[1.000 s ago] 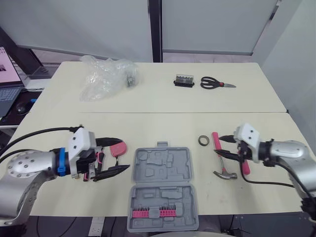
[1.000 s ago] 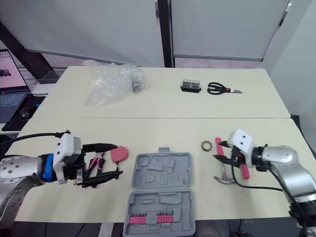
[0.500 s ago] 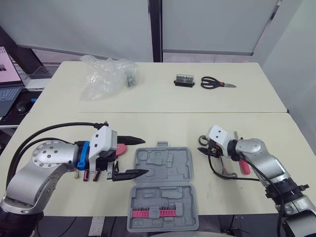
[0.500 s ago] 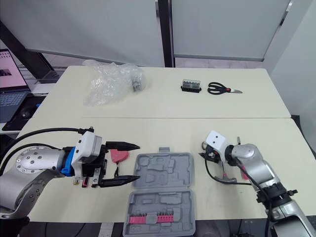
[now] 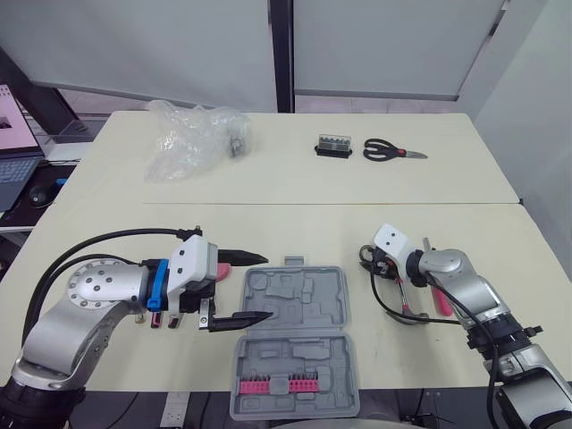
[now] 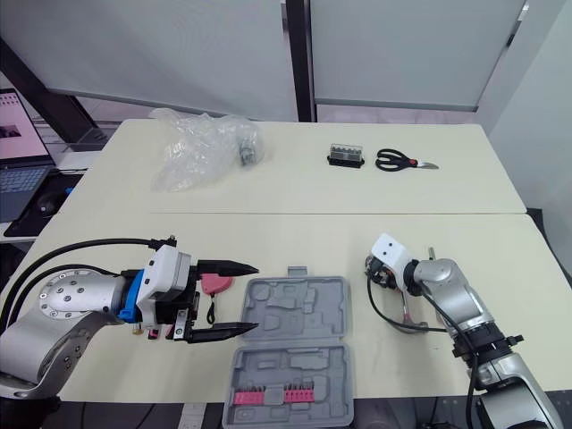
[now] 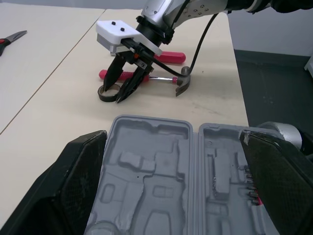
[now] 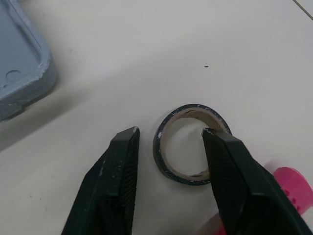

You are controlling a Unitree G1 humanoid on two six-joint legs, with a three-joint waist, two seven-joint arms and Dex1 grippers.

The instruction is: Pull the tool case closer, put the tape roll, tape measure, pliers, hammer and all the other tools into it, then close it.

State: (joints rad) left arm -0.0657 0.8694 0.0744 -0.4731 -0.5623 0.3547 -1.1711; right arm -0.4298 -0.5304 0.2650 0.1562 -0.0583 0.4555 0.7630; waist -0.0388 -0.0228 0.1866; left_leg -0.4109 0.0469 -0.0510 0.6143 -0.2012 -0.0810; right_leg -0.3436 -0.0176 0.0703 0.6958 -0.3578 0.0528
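Note:
The grey tool case (image 5: 291, 306) lies open near the table's front edge, with a row of pink bits (image 5: 273, 386) in its near half. My left gripper (image 5: 259, 288) is open at the case's left edge, its fingers spread wide. The pink tape measure (image 5: 218, 269) and the pink-handled pliers (image 5: 155, 319) lie behind and under that gripper. My right gripper (image 8: 168, 131) is open low over the tape roll (image 8: 193, 110), one finger outside the ring and one over its far wall. The hammer (image 5: 406, 313) lies just right of the roll.
A pink-handled tool (image 5: 439, 300) lies beside the hammer. Far back on the table are black scissors (image 5: 391, 150), a small bit box (image 5: 332, 146) and a crumpled plastic bag (image 5: 190, 138). A laptop (image 5: 12, 143) sits off the table's left side.
My left gripper has moved right, from over the pliers to the case's left edge. My right gripper has moved left, from the hammer to the tape roll.

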